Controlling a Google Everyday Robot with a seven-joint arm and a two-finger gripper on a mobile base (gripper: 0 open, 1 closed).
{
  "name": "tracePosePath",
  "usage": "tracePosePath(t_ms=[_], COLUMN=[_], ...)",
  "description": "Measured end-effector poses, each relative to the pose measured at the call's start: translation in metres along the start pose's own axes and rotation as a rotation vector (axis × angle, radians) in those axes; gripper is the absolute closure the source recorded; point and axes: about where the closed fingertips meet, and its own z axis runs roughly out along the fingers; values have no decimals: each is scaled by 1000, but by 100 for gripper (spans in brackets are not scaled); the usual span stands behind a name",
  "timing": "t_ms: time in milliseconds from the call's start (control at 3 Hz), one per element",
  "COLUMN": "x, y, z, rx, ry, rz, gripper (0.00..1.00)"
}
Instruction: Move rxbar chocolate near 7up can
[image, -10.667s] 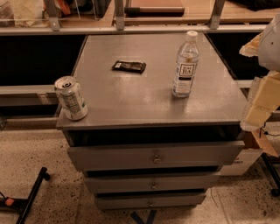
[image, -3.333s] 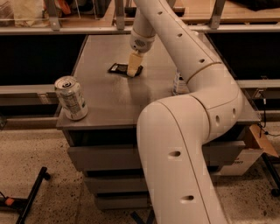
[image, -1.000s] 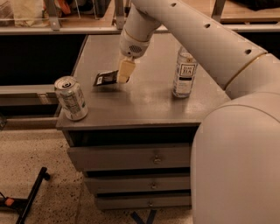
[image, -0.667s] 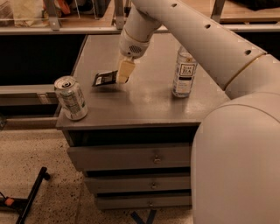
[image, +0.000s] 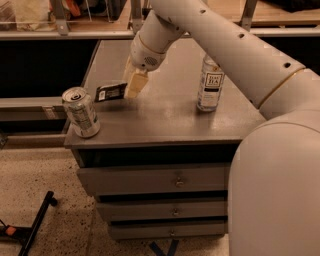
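The rxbar chocolate (image: 110, 92), a flat dark bar with a pale patch at its left end, is held at its right end by my gripper (image: 134, 85), just above the left part of the grey cabinet top (image: 165, 117). The gripper's tan fingers (image: 135, 84) are shut on the bar. The 7up can (image: 81, 112) stands upright at the front left corner, a short way left and forward of the bar. My white arm comes in from the right and fills the right side of the view.
A clear water bottle (image: 210, 83) stands upright on the right part of the top. Below are several drawers (image: 175, 180). A dark shelf and rail run behind the cabinet. A black stand leg (image: 35, 227) lies on the speckled floor at lower left.
The gripper has carried the bar from the back middle of the top leftward and forward, closer to the can. In the last second it has kept moving slowly leftward.
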Motion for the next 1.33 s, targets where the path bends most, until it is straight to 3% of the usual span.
tracePosePath(t_ms=[667,1333], x=[-26,-28], y=[15,16], z=[9,15], rx=[-51,-59], ry=[-73,-74], rz=[-132,-136], gripper=[61,14])
